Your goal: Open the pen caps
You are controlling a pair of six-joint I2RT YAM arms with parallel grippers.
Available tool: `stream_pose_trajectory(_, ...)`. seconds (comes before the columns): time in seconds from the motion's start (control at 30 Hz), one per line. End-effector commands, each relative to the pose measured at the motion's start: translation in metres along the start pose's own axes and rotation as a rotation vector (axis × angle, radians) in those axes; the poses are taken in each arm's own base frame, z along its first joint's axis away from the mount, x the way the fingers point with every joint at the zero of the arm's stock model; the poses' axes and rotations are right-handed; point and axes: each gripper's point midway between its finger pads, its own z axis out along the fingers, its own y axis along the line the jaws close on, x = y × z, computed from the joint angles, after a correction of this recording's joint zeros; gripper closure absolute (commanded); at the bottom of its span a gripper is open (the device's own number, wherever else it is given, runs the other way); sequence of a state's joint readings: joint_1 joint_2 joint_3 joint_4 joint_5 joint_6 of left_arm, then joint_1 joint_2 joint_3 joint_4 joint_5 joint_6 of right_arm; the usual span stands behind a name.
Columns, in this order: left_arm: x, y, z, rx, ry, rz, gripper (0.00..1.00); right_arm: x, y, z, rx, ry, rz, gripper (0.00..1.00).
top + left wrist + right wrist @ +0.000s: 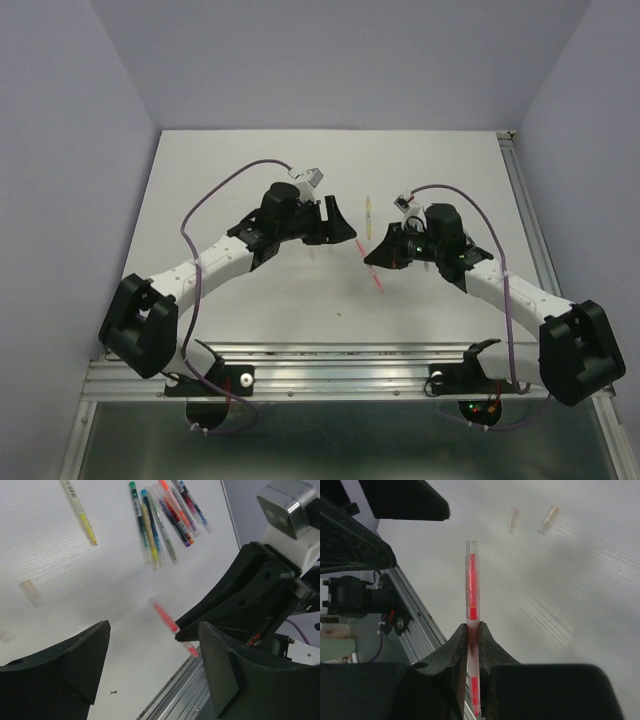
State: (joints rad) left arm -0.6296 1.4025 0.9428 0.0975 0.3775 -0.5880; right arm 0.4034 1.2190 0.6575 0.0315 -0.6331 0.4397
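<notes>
My right gripper (pixel 474 630) is shut on a red pen (pixel 472 590) and holds it off the table, with its clear capped end (pixel 471 547) pointing away from the jaws. From above the red pen (pixel 373 268) sits between the two grippers. My left gripper (pixel 155 655) is open and empty, its jaws wide, just left of the pen (pixel 166 618) and of the right gripper (pixel 378 255). Two loose pen caps (pixel 512 520) lie on the table, and one shows in the left wrist view (pixel 31 591). Several coloured pens (pixel 165 515) lie together, a yellow pen (pixel 80 512) lies apart.
An aluminium rail (pixel 340 365) runs along the table's near edge and shows in the left wrist view (pixel 185 690). A tiny dark speck (pixel 114 692) lies on the white table. Purple cables loop over both arms. Grey walls stand on three sides.
</notes>
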Motion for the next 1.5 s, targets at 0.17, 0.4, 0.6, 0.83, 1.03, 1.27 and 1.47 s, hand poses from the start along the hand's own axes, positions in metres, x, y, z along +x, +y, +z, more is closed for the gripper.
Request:
stream_pose_trajectory(0.17, -0.004, -0.050, 0.012, 0.199, -0.014, -0.050, 0.19, -0.019, 0.054, 0.005, -0.200, -0.078, -0.036, 0.99)
stream_pose_trajectory(0.4, -0.006, -0.074, 0.013, 0.250, -0.038, -0.058, 0.61, -0.019, 0.053, 0.003, -0.173, -0.082, -0.016, 0.99)
stream_pose_trajectory(0.6, 0.002, -0.075, 0.014, 0.249, -0.024, -0.063, 0.64, -0.033, 0.056, -0.002, -0.162, -0.170, 0.017, 0.99)
stream_pose_trajectory(0.83, 0.005, -0.071, 0.009, 0.230, -0.038, -0.074, 1.00, -0.035, 0.057, -0.005, -0.149, -0.179, 0.041, 0.99)
stream_pose_trajectory(1.03, -0.037, -0.046, 0.006, 0.068, -0.188, -0.126, 1.00, -0.006, 0.067, -0.003, -0.220, -0.053, 0.047, 0.99)
stream_pose_trajectory(1.27, -0.141, -0.020, 0.005, 0.039, -0.394, -0.206, 1.00, 0.086, 0.120, 0.007, -0.360, 0.172, 0.101, 0.99)
stream_pose_trajectory(1.47, -0.171, -0.009, 0.008, 0.018, -0.431, -0.219, 1.00, 0.085, 0.134, -0.001, -0.397, 0.147, 0.119, 0.99)
